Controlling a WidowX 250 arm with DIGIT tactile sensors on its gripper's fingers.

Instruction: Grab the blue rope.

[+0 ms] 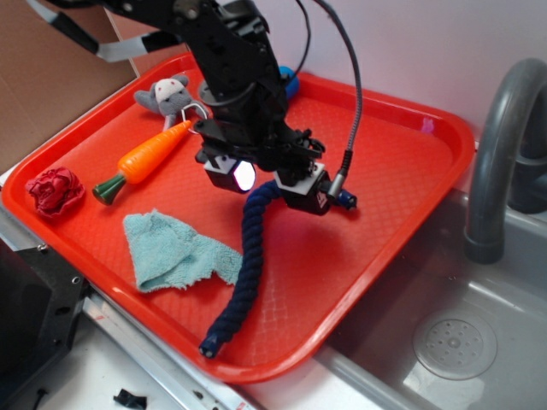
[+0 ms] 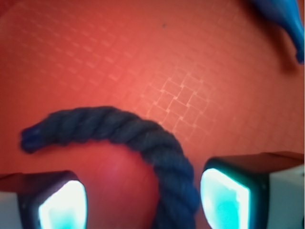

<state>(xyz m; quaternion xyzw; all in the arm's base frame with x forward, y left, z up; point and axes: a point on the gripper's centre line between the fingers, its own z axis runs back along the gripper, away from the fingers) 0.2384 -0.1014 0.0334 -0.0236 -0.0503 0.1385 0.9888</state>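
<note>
The blue rope (image 1: 248,265) is a thick navy twisted cord lying on the red tray (image 1: 402,162). It runs from a capped end near the tray's front edge up to my gripper, where its upper part is hidden. My gripper (image 1: 275,185) hangs over that upper part, open, with lit pads. In the wrist view the rope (image 2: 143,136) curves between the two fingers (image 2: 226,198), close to the right one and not pinched. Its far end lies at the left.
On the tray lie a light blue cloth (image 1: 175,250), an orange toy carrot (image 1: 145,160), a grey plush animal (image 1: 169,94) and a red crumpled object (image 1: 54,190). A bright blue plastic toy (image 2: 283,19) lies behind the arm. A sink with a grey faucet (image 1: 500,145) is at right.
</note>
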